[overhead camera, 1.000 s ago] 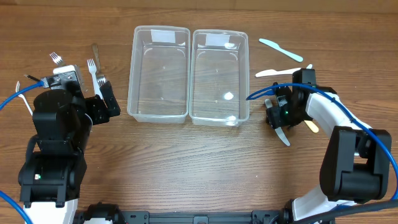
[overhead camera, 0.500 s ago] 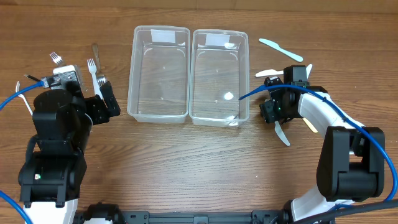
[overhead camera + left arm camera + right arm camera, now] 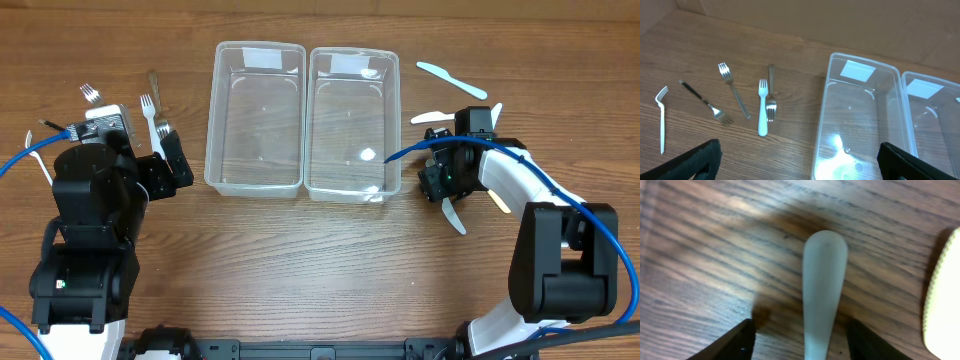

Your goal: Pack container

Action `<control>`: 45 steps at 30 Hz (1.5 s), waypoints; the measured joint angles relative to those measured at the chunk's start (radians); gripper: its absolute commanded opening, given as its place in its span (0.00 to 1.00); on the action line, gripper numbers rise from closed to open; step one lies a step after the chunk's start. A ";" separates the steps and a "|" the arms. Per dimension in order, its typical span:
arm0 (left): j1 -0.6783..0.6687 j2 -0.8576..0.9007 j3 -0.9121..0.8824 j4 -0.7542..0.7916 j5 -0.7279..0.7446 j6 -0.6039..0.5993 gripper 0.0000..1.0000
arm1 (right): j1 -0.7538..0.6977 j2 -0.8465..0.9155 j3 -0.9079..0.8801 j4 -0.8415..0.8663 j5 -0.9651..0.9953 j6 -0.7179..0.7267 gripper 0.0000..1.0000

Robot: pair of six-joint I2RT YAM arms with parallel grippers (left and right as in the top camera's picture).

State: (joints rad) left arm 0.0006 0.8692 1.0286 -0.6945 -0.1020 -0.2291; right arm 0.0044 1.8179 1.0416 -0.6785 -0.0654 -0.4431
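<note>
Two clear empty containers (image 3: 255,120) (image 3: 352,125) stand side by side at the table's middle. My right gripper (image 3: 445,188) is low over a pale plastic knife (image 3: 456,218) just right of them. In the right wrist view its dark fingers (image 3: 740,341) straddle the knife's handle (image 3: 824,275), with bare wood showing on both sides, so it is open. My left gripper (image 3: 166,160) is open wide and holds nothing, left of the containers. A white fork (image 3: 762,107) and metal forks (image 3: 732,87) lie ahead of it.
Two more white knives (image 3: 451,80) (image 3: 432,117) lie right of the containers, and a cream utensil (image 3: 500,203) lies beside my right gripper. At the left are a black-handled fork (image 3: 705,102), a white fork (image 3: 661,117) and a metal utensil (image 3: 771,95).
My right gripper has shifted a little left toward the containers, over the knife, and its jaws have narrowed slightly. The left arm has not moved.
</note>
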 measured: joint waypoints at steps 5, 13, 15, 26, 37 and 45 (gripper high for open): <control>0.000 0.000 0.000 0.000 0.000 0.000 1.00 | -0.002 0.005 0.001 0.020 0.011 0.001 0.35; 0.000 0.000 0.000 0.000 0.000 0.000 1.00 | -0.003 0.006 0.002 0.028 0.019 -0.002 0.20; 0.000 0.000 0.000 0.000 0.000 0.000 1.00 | -0.003 0.006 0.002 0.027 0.019 -0.001 0.20; 0.000 0.000 0.000 0.000 0.000 0.000 1.00 | -0.004 0.006 0.002 0.028 0.018 0.001 0.08; 0.000 0.000 0.000 0.000 0.000 0.000 1.00 | -0.004 0.029 0.050 0.000 0.011 0.068 0.04; 0.000 0.000 0.000 0.000 0.000 0.000 1.00 | -0.003 0.050 0.314 -0.181 0.022 0.217 0.04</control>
State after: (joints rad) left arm 0.0006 0.8688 1.0286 -0.6949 -0.1020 -0.2291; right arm 0.0017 1.8675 1.3556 -0.8597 -0.0433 -0.2260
